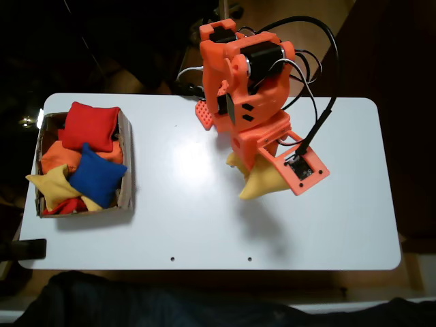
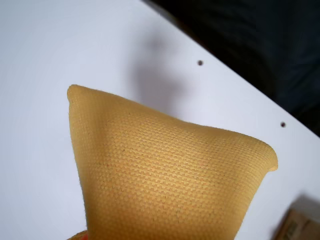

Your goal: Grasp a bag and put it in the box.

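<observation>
You've got a white table (image 1: pixel 204 225), corners rounded. The brown cardboard box (image 1: pixel 127 163) sits at its left edge in the fixed view. The arm's base (image 1: pixel 204 114) stands at the far edge.

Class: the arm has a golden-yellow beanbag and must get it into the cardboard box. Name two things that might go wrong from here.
1. The golden-yellow beanbag hangs below the arm by what looks like one edge; it may slip out in transit.
2. The cardboard box is already heaped with beanbags, so the new one could roll off over its low wall.

Golden-yellow woven bag (image 2: pixel 165 175) on a white worktop (image 1: pixel 204 225); brown box (image 1: pixel 126 160) holds red, orange, blue and pale yellow beanbags; orange arm (image 1: pixel 248 88).
</observation>
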